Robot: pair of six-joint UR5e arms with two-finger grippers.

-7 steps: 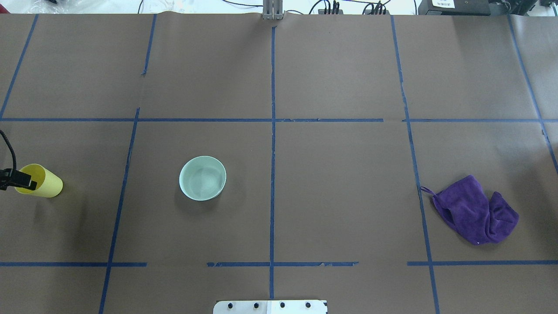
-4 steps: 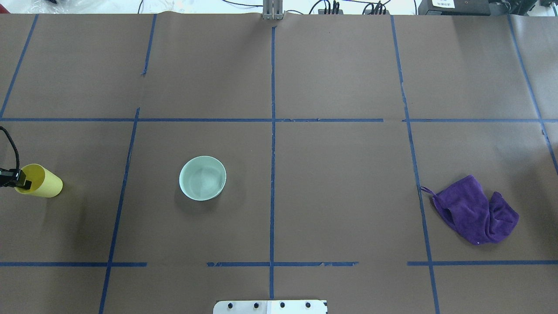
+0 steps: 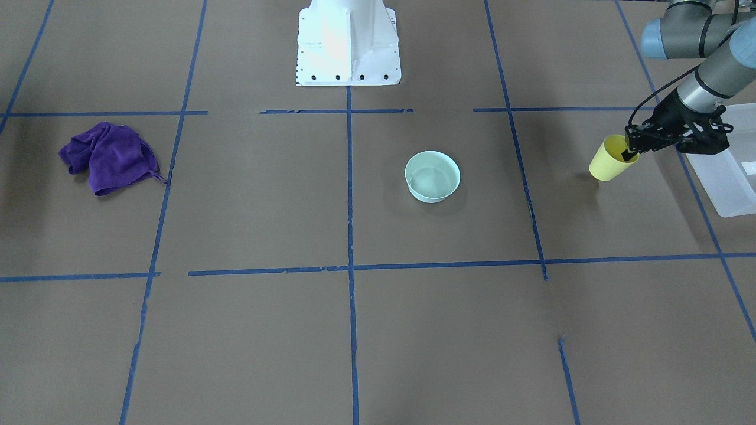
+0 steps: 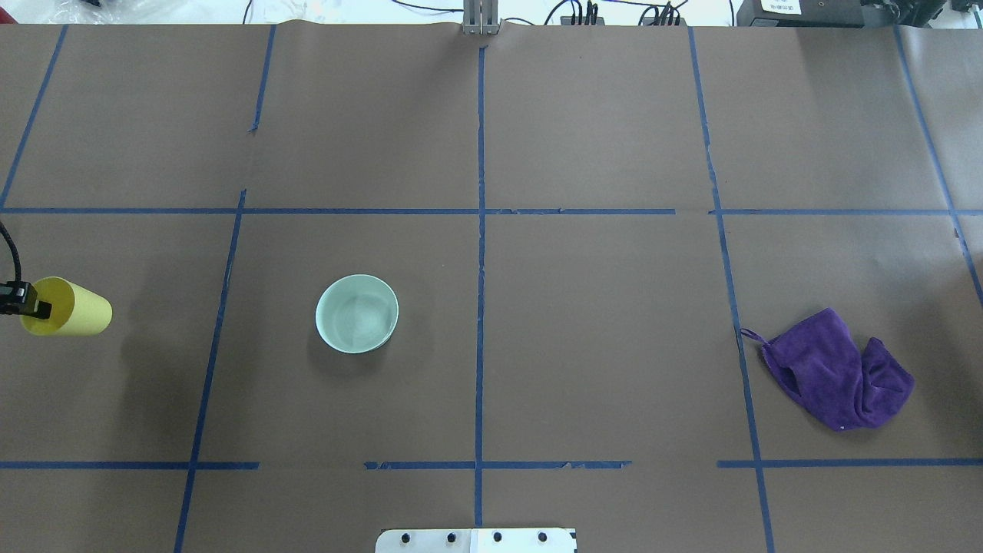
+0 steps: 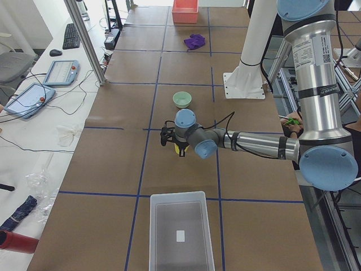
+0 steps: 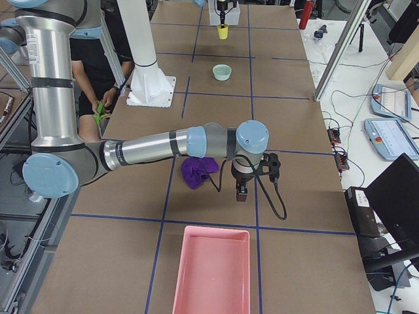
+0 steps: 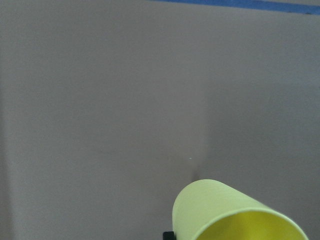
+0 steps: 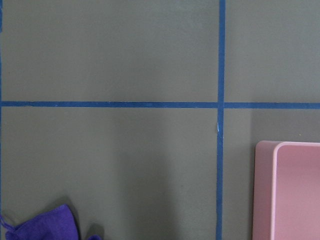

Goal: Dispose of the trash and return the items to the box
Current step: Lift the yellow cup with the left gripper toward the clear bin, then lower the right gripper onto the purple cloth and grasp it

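The yellow cup (image 4: 69, 309) hangs tilted above the table at its far left end, gripped at the rim by my left gripper (image 4: 31, 309), one finger inside the cup. In the front-facing view the cup (image 3: 610, 159) and the left gripper (image 3: 629, 151) are just beside the translucent white box (image 3: 725, 177). The cup shows at the bottom right of the left wrist view (image 7: 230, 212). The mint-green bowl (image 4: 357, 313) stands upright left of the table's middle. My right gripper (image 6: 241, 188) hovers beside the purple cloth; I cannot tell whether it is open or shut.
A crumpled purple cloth (image 4: 837, 370) lies at the right. A pink tray (image 6: 213, 271) sits at the table's right end and also shows in the right wrist view (image 8: 292, 192). The robot's white base (image 3: 347, 41) stands at the near edge.
The left gripper has closed on the yellow cup and moved it a little further from the robot. Bowl and cloth have not moved.
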